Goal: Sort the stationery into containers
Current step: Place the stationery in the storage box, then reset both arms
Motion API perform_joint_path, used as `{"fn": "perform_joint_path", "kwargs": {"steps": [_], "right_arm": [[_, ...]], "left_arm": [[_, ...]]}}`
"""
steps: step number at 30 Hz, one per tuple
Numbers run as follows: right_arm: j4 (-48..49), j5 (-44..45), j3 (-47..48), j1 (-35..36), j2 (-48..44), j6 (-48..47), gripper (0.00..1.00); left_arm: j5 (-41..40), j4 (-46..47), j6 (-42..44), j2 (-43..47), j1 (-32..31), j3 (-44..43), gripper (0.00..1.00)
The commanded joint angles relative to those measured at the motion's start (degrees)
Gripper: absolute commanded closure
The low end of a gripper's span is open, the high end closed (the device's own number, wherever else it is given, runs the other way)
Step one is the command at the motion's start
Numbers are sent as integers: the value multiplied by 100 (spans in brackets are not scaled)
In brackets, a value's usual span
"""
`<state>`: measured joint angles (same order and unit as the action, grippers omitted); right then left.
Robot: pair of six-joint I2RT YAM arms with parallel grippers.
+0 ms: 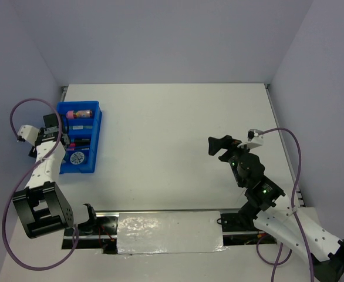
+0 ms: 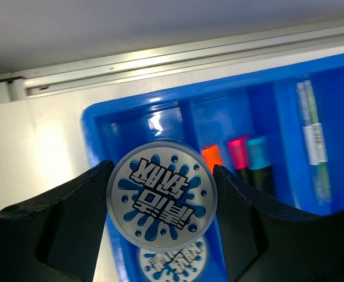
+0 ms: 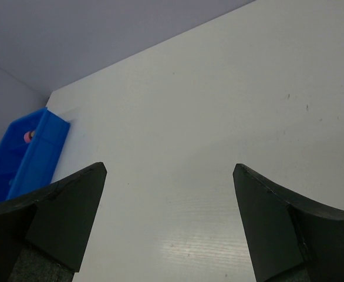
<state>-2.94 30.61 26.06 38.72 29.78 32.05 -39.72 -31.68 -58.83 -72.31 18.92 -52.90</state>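
My left gripper hangs over the left end of the bright blue compartment tray. In the left wrist view it is shut on a round blue-white tape roll, held just above the tray. A second tape roll lies in the compartment below it and also shows in the top view. Highlighters with orange, pink and blue caps lie in the neighbouring compartment, with thin pens further right. A pink tube lies at the tray's far end. My right gripper is open and empty over bare table.
A metal rail runs along the table edge just behind the tray. Grey walls enclose the table on three sides. The tray lies far left in the right wrist view. A shiny plate sits between the arm bases.
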Motion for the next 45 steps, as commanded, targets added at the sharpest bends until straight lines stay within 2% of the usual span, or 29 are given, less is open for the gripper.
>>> {"fn": "perform_joint_path", "kwargs": {"steps": [1, 5, 10, 11, 13, 14, 16, 21, 24, 26, 28, 31, 32, 34, 38, 42, 45], "right_arm": [[268, -46, -31, -14, 28, -59, 3], [268, -64, 4, -14, 54, -59, 3], [268, -90, -22, -22, 37, -68, 4], [268, -99, -5, -14, 37, -68, 4], [268, -99, -5, -14, 37, -76, 3], [268, -99, 4, -22, 37, -76, 3], [268, -99, -5, -14, 28, -94, 3], [276, -117, -5, -22, 28, -129, 3], [268, -204, 126, -22, 124, -208, 3], [189, -310, 284, -14, 221, -261, 3], [-64, -372, 573, -22, 414, -252, 2], [-434, -442, 969, -14, 590, -357, 0], [-531, -451, 1066, -22, 590, -392, 0], [-794, -599, 1355, -14, 547, -663, 0], [-1743, -723, 2217, -14, 625, -1122, 0], [-2859, -977, 3218, 21, 626, -1350, 0], [-3273, -1154, 3536, 13, 346, -1394, 0]], "left_arm": [[-457, -268, -340, 50, 33, -221, 95], [-484, -312, -401, 112, 33, -176, 90], [-493, -295, -393, 121, 33, -176, 64], [-475, -277, -358, 112, 33, -176, 48], [-387, -207, -314, 95, 33, -185, 30], [-369, -216, -322, 77, 33, -203, 16], [-282, -320, -322, 7, 33, -325, 1], [-97, -523, -270, 59, 33, -554, 1], [506, -235, 255, 340, -37, -537, 1], [754, -85, 572, 576, -430, -598, 1], [1541, 319, 1483, 709, -713, -616, 1], [2598, 303, 2171, 806, -1074, -853, 1], [3297, 320, 2348, 902, -1240, -914, 1], [3769, 321, 2778, 1087, -1451, -923, 1], [3736, -197, 3306, 2033, -1848, -1037, 1], [3009, -977, 3790, 3002, -1848, -1099, 1], [2620, -1348, 3722, 3696, -2040, -1073, 1]]}}
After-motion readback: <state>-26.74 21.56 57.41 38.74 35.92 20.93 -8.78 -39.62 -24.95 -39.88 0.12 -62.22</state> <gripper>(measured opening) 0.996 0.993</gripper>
